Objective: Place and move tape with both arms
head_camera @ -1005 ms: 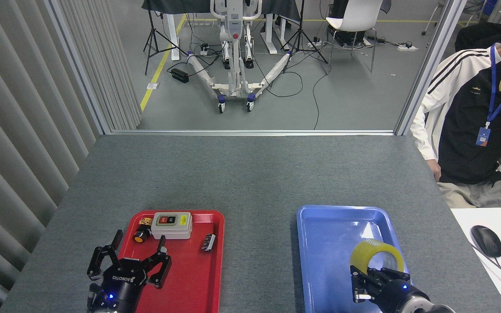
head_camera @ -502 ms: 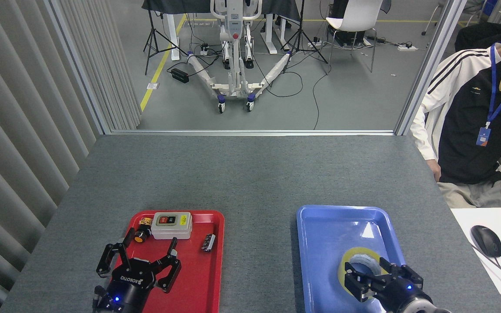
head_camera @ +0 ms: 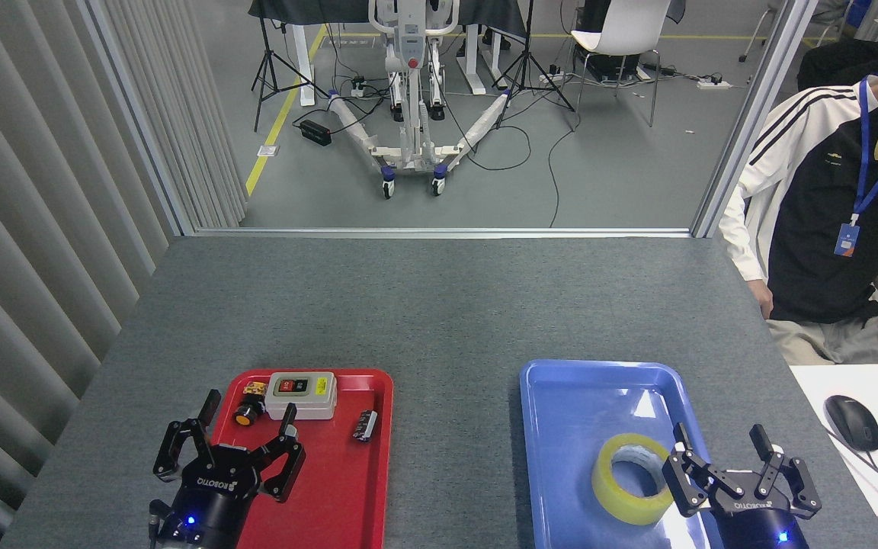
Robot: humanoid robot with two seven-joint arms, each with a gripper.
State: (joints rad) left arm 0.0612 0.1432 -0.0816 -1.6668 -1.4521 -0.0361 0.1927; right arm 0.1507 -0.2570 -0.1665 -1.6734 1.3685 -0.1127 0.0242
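On a grey worktop (head_camera: 439, 305) two trays sit side by side near the front edge, well apart, with a bare strip of worktop between them. At right, the blue tray (head_camera: 568, 396) holds the tape (head_camera: 629, 479), lying flat with its core hole facing up, in the tray's near right part. Most of the blue tray's far and left floor is bare. Just right of the tape, the right gripper (head_camera: 740, 476) hangs over the tray's right rim, its fingers (head_camera: 684, 457) spread wide and holding nothing; the nearest finger is close beside the tape, and contact cannot be judged. At left, the red tray (head_camera: 363, 488) carries a grey switch box (head_camera: 302, 394), a small orange-capped button (head_camera: 245, 414) and a small dark part (head_camera: 365, 425), all in its far half. Over the red tray's near left edge is the left gripper (head_camera: 229, 450), fingers (head_camera: 289, 431) spread and empty. Beyond both trays the far half of the worktop is open up to its back edge. A seated person (head_camera: 828, 229) is past the right edge, beside a white desk with a mouse (head_camera: 853, 422).
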